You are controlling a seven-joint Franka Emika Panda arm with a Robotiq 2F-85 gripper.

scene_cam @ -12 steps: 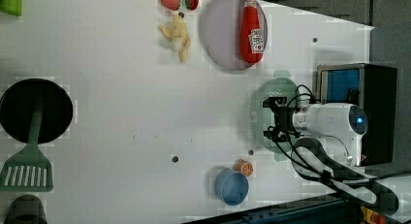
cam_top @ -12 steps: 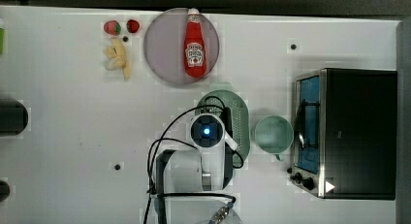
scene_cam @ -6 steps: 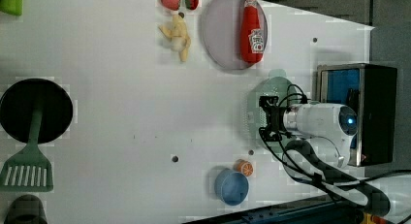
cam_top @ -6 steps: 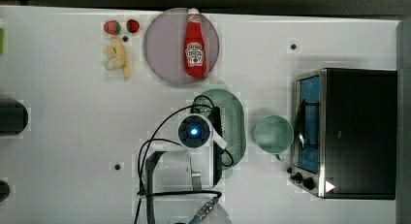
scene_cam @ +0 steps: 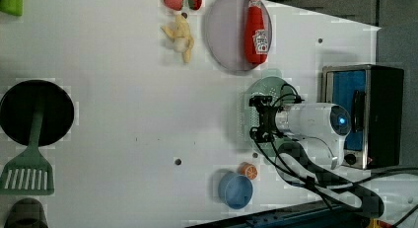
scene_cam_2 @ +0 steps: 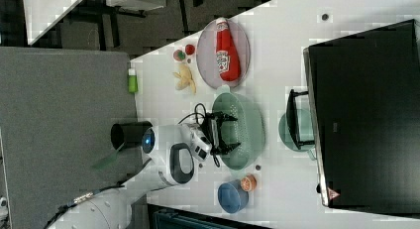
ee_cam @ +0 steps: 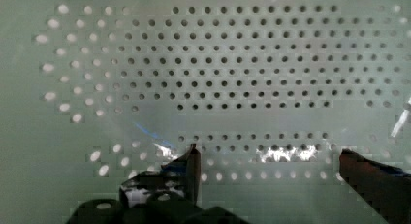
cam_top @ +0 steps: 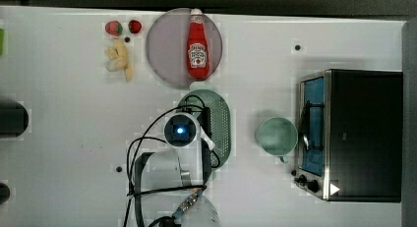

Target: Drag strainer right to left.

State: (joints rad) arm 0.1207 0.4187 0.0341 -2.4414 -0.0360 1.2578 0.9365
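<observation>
No wording can be read; the ketchup bottle [cam_top: 197, 49], upper middle of the top view, carries a white label whose print is illegible.

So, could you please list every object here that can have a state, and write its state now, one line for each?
gripper: open, fingers spread wide inside the strainer.
strainer: upright on the table, nothing in it but the gripper.
ketchup bottle: lying on its side on the plate.
green cup: upright, empty.
blue bowl: upright, empty.
toaster oven: door closed.
</observation>
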